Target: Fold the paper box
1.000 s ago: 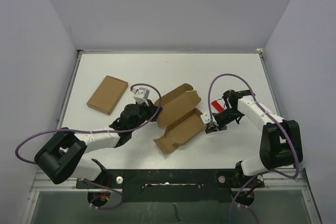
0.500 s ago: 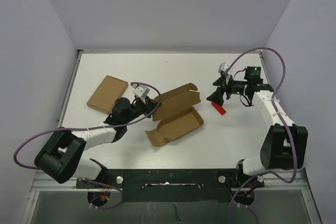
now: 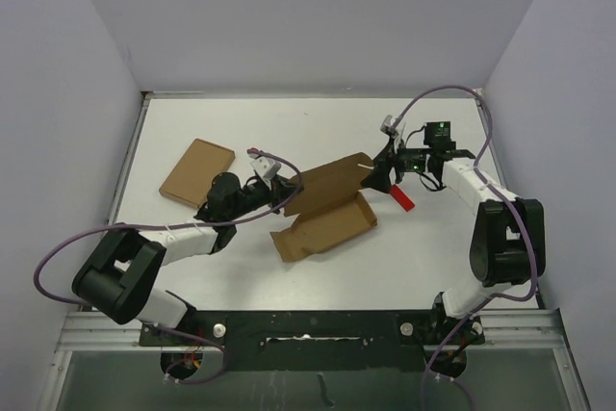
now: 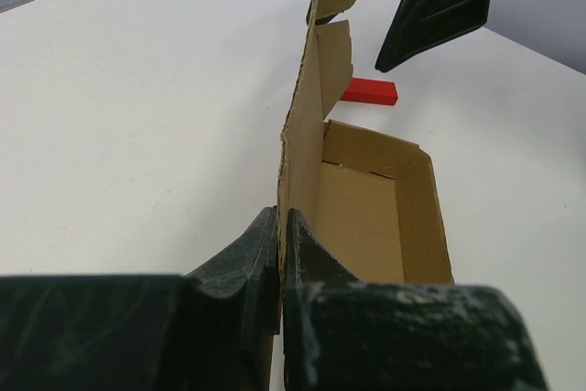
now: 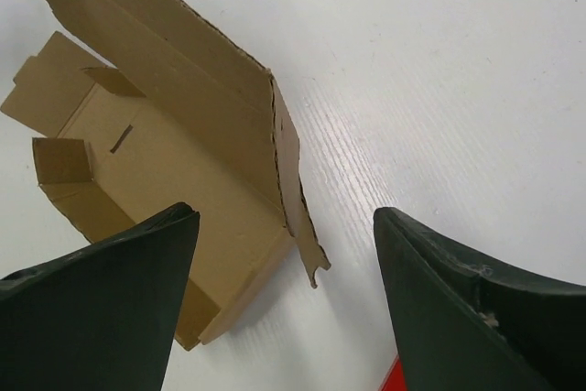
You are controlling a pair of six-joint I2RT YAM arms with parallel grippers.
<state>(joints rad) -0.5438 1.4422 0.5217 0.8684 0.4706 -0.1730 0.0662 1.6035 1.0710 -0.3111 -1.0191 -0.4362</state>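
Note:
The paper box [image 3: 332, 225] is a brown die-cut carton lying open mid-table, its tray flat and its long lid [image 3: 327, 183] standing up. My left gripper [image 3: 286, 195] is shut on the lid's left end; in the left wrist view its fingertips [image 4: 282, 233] pinch the thin cardboard edge beside the tray [image 4: 366, 217]. My right gripper [image 3: 378, 176] stands open at the lid's right end. In the right wrist view it [image 5: 284, 215] straddles the lid's small end flap [image 5: 298, 199] without touching it.
A small red block [image 3: 402, 198] lies on the table just right of the box, under the right gripper. A wider flat brown cardboard rectangle [image 3: 197, 172] lies at the left. White walls close the table's back and sides.
My right gripper left the tray's near right end, opened wide, swung to the back right and now sits at the lid's right end. The box turned a little and shifted slightly back; the left grip held.

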